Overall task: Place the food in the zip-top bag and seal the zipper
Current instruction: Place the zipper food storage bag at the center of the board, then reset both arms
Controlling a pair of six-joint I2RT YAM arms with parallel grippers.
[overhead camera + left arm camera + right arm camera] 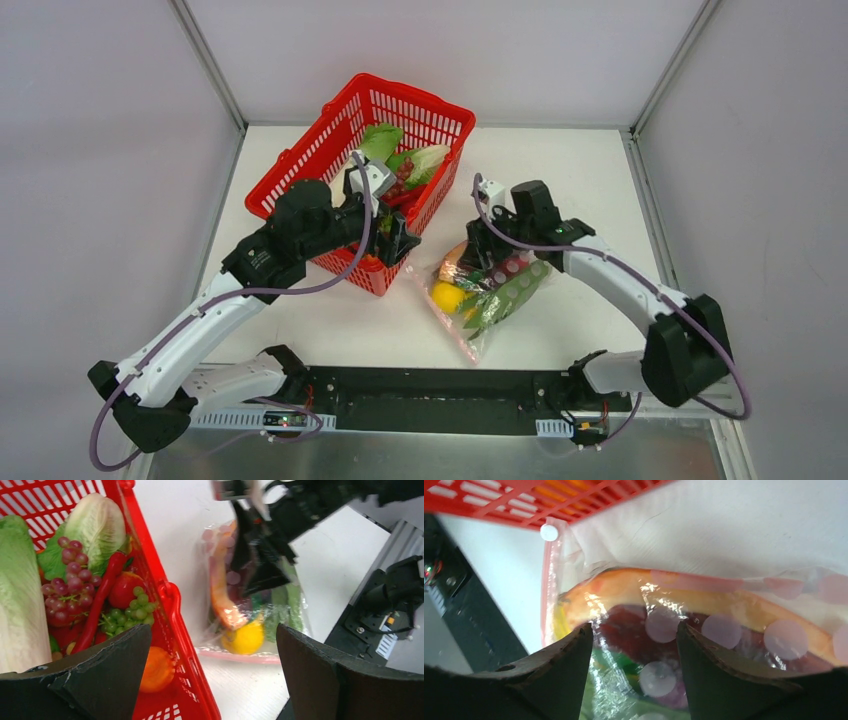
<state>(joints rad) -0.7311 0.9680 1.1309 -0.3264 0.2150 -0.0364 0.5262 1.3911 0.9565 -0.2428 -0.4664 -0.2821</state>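
The zip-top bag [492, 292] lies on the table right of the basket, clear with pinkish dots. The food is inside it: a yellow lemon [447, 296], green leaves [512, 292] and an orange bun [634, 587] with a dark sausage [626, 630]. The zipper [546, 590] is the pink strip along the bag's near-left edge, with a white slider [549, 532] at its basket end. My right gripper [634, 627] stands open low over the bag, fingers astride the sausage. My left gripper [214, 632] is wide open and empty above the basket's front right corner.
A red mesh basket [300, 170] at the back left holds lettuce [97, 525], red grapes [70, 580], green grapes, a chili, a tomato and an orange piece [157, 670]. A black rail [430, 395] runs along the near edge. Walls enclose the table.
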